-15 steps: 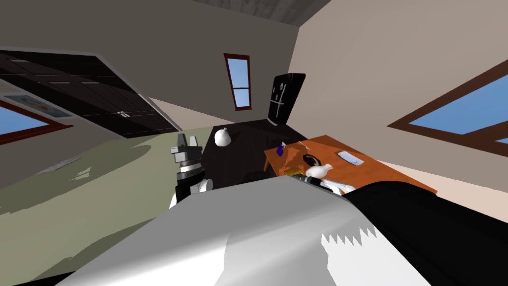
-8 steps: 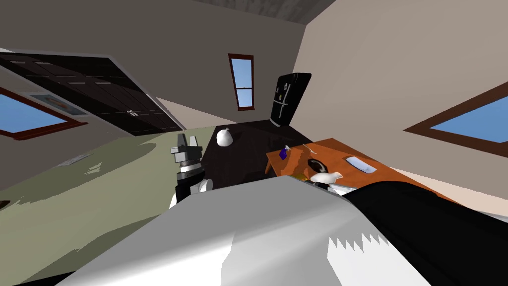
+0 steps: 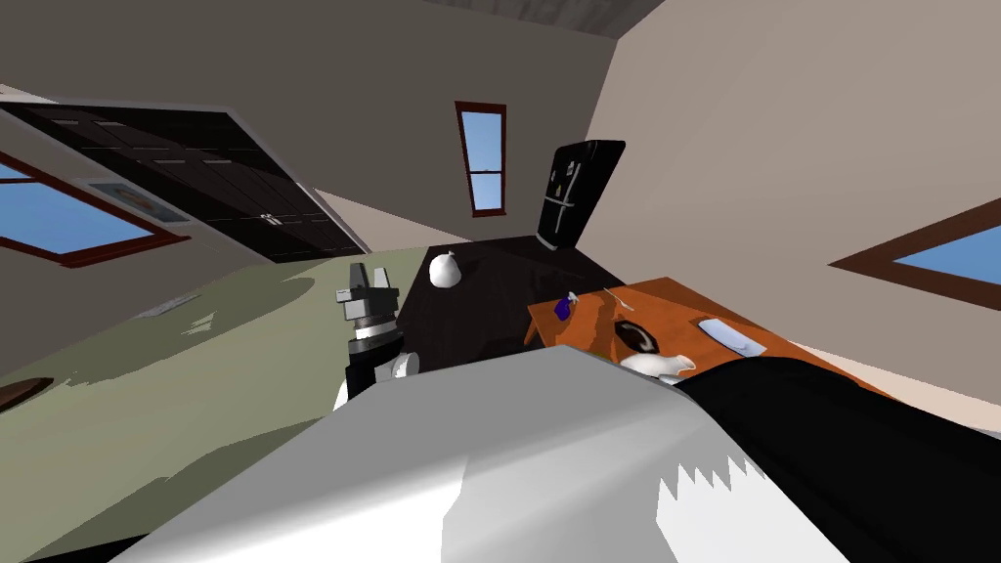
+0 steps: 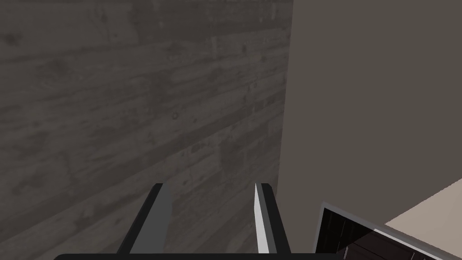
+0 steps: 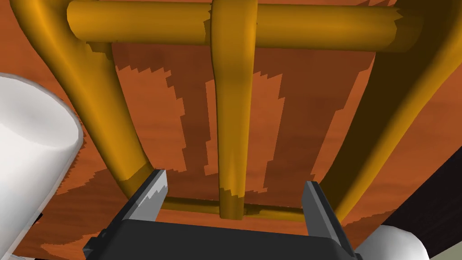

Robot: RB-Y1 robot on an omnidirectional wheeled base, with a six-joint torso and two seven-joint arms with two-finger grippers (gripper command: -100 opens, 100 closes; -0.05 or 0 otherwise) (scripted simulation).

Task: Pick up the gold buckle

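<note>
Rightward in the head view slides the bench [image 3: 674, 301] (my camera's turn); right gripper [image 5: 233, 179], jaws apart, straddles the middle bar of the gold buckle [image 5: 232, 90], flat near the bench edge; left gripper [image 4: 211, 186] jaws apart.

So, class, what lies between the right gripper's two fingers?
In the right wrist view, the centre bar of the gold buckle lies between the fingers of the open right gripper, on the orange table.

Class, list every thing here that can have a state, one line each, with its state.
gold buckle: flat on the orange table, not gripped.
right end effector: open, astride the buckle's centre bar.
left end effector: open, empty, raised.
black fridge: doors shut.
dark cabinet: doors shut.
</note>
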